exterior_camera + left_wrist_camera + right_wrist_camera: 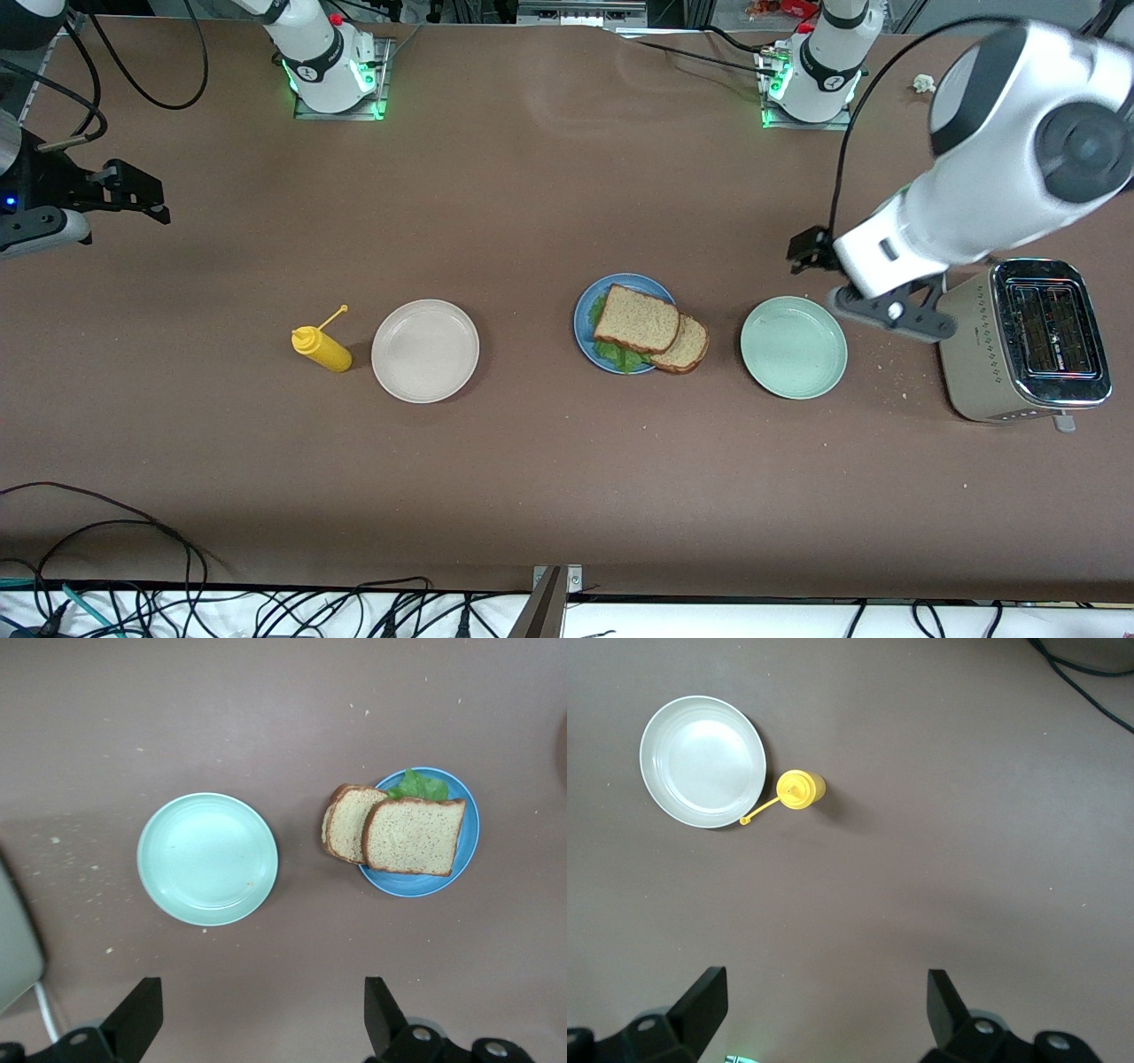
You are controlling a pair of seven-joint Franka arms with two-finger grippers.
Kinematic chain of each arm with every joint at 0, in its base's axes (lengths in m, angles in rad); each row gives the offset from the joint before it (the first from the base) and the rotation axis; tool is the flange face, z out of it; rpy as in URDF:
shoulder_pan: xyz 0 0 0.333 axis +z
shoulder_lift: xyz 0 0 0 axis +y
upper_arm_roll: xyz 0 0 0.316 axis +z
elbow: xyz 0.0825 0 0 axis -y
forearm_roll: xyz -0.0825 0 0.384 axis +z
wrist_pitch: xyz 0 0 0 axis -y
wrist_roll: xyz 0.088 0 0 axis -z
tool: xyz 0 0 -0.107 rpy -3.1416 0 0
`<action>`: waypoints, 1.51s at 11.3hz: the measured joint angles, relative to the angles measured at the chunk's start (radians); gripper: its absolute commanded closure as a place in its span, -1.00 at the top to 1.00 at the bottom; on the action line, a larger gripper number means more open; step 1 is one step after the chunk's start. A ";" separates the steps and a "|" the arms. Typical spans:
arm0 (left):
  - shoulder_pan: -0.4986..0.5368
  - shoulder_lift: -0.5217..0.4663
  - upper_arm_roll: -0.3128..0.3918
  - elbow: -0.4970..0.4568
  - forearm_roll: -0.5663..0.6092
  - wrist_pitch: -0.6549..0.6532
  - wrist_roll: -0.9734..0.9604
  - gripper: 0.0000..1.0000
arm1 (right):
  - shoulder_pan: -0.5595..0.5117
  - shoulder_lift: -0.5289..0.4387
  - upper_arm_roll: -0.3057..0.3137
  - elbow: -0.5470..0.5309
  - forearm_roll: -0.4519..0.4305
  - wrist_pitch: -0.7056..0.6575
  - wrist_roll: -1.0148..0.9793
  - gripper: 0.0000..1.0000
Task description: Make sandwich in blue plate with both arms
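The blue plate (582,323) sits mid-table. On it lie a brown bread slice (636,319), a green lettuce leaf (620,357) under it, and a second slice (688,347) that sticks out over the plate's rim toward the left arm's end. The left wrist view shows the plate (469,828), the top slice (413,836), the lower slice (344,819) and the lettuce (422,786). My left gripper (808,250) (257,1019) is open and empty, up over bare table beside the pale green plate. My right gripper (133,195) (824,1010) is open and empty over the right arm's end of the table.
A pale green plate (794,347) (207,858) lies between the blue plate and a silver toaster (1028,341). A cream-white plate (425,351) (702,761) and a yellow squeeze bottle (321,347) (800,789) stand toward the right arm's end. Crumbs lie near the toaster.
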 measured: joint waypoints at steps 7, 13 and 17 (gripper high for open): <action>0.003 -0.308 0.089 -0.272 -0.019 0.009 -0.015 1.00 | 0.015 -0.013 0.001 0.008 -0.032 -0.053 0.133 1.00; 0.021 -0.351 0.091 -0.347 -0.035 0.040 -0.016 1.00 | 0.015 -0.013 -0.003 0.033 -0.080 -0.062 0.139 1.00; 0.025 -0.348 0.098 -0.346 0.004 0.044 -0.016 1.00 | 0.016 -0.014 -0.002 0.081 -0.108 -0.073 0.139 1.00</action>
